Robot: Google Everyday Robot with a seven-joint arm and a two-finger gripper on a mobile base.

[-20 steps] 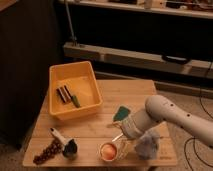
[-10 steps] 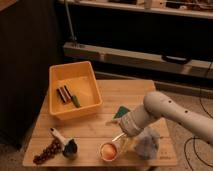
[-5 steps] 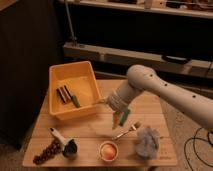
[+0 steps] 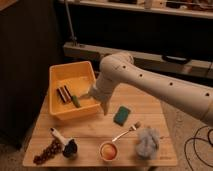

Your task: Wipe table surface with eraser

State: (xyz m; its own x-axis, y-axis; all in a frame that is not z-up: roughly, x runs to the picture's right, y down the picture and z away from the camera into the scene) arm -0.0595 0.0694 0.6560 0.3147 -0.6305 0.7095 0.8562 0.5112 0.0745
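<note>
The eraser lies flat on the floor of the yellow bin, toward its left wall, with its long axis running roughly front to back. I judge it a light, stiff little block, unlikely to slip or break. The sensible hold is across its two long sides, near the middle, so the broad face points down for wiping. Just to its right, apart from it, lies a green stick, which I should not catch. Further right, my gripper hangs over the bin's right-hand edge, empty, its fingers seemingly spread apart, though the view there is murky. So the eraser sits to the gripper's left and lower, inside the bin, with the stick between us. Right again, a teal sponge rests on the tabletop, the surface to be wiped.
</note>
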